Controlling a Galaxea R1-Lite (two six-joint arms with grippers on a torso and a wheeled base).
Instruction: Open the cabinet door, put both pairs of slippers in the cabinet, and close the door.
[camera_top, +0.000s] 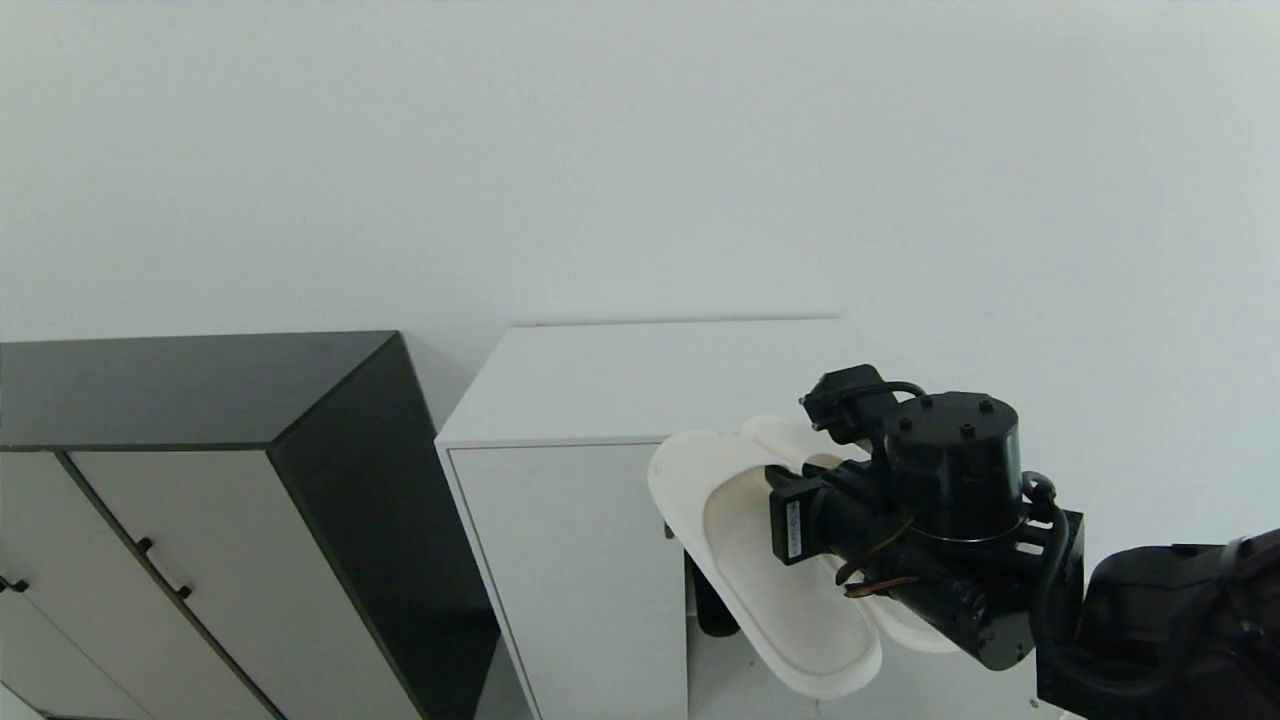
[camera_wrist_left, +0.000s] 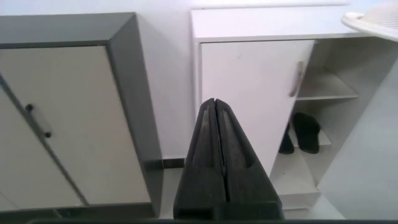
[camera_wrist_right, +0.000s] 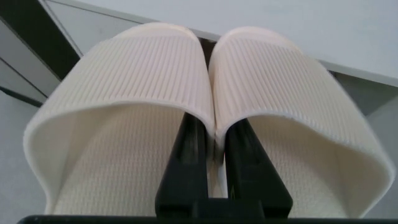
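The right gripper (camera_wrist_right: 214, 134) is clamping the pair of cream slippers (camera_top: 790, 590) by their adjoining inner edges, holding them raised in front of the white cabinet (camera_top: 640, 380). The cabinet's right side is standing open, and black slippers (camera_wrist_left: 306, 130) are lying on a lower shelf inside. The left gripper (camera_wrist_left: 215, 109) is pressing its fingers together, facing the cabinet.

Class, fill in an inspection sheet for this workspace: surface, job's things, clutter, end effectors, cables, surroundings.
Surface: white cabinet, right side open, black slippers inside.
Job's things: white slippers held up before the cabinet.
Clutter: nothing seen.
End effectors: right end effector shut on the white slippers; left end effector shut, empty.
Cables: black cable looped at the right wrist.
Surroundings: dark cabinet to the left; white wall behind.
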